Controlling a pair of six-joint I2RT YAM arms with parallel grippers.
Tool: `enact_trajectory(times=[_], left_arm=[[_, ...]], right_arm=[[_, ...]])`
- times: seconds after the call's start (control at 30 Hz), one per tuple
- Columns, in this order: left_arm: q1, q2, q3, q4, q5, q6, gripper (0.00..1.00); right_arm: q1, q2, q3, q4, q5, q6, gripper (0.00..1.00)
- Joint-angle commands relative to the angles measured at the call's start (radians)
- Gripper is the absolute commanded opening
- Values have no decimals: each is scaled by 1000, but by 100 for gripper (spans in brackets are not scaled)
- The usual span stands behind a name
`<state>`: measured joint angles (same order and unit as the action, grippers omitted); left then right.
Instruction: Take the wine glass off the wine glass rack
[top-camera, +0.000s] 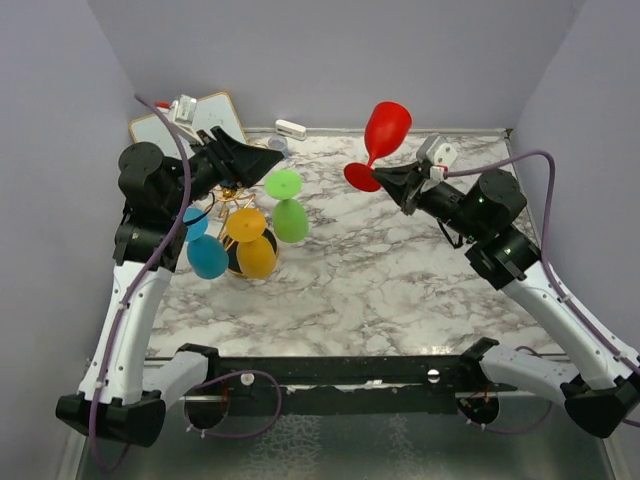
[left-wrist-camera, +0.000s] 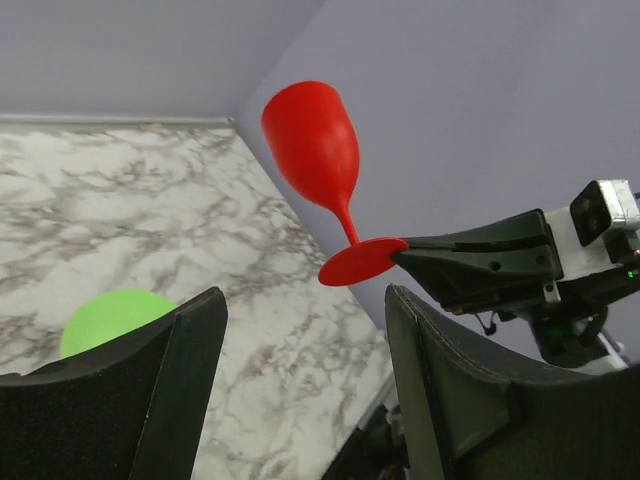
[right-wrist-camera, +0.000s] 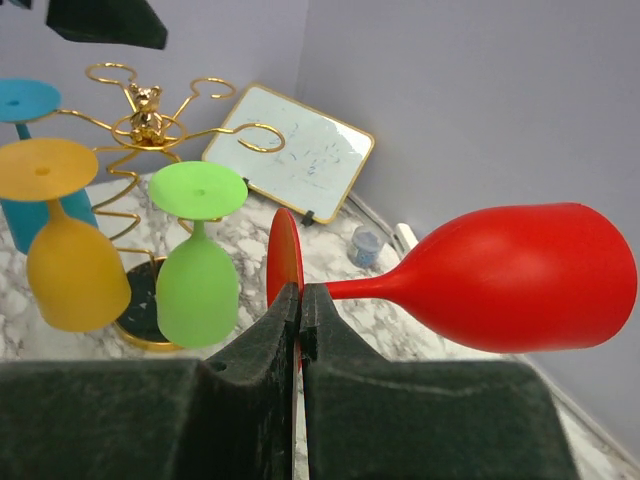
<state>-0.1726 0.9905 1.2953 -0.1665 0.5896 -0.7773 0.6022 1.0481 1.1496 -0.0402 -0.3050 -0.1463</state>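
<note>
Top external view, from the left: the left gripper (top-camera: 270, 157) is by the top of the wine glass rack (top-camera: 230, 193). Its fingers are spread apart and hold nothing. 3 glasses hang upside down on the gold rack: a blue glass (top-camera: 207, 257), an orange glass (top-camera: 256, 255) and a green glass (top-camera: 290, 220). Farther right, the red wine glass (top-camera: 386, 128) is off the rack, tilted, up in the air over the marble table (top-camera: 400, 270). The right gripper (top-camera: 379, 176) pinches its round foot tight.
</note>
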Motion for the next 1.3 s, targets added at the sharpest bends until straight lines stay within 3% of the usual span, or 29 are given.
enact_trajectory(times=[0.0,0.17,0.37,0.5,0.83,1.07,1.27], left_arm=[[-8,45,27,175,269,-182,67],[-48,67,15,201,313,-164,68],[-126,50,-1,201,237,-14,57],[-163,43,-31,224,206,25,55],[-212,70,-10,107,104,-209,54],[-212,111,-82,137,122,-444,56],[-214,128,-97,123,115,-501,58]], right_arm=[[4,-49,-35,113,-87,-125,1],[4,3,31,105,-253,-53,1],[4,71,148,89,-367,101,1],[4,58,149,93,-397,119,1],[5,-19,20,70,-146,-138,1],[30,-41,-182,310,-115,-356,1],[100,-25,-260,454,-4,-532,1]])
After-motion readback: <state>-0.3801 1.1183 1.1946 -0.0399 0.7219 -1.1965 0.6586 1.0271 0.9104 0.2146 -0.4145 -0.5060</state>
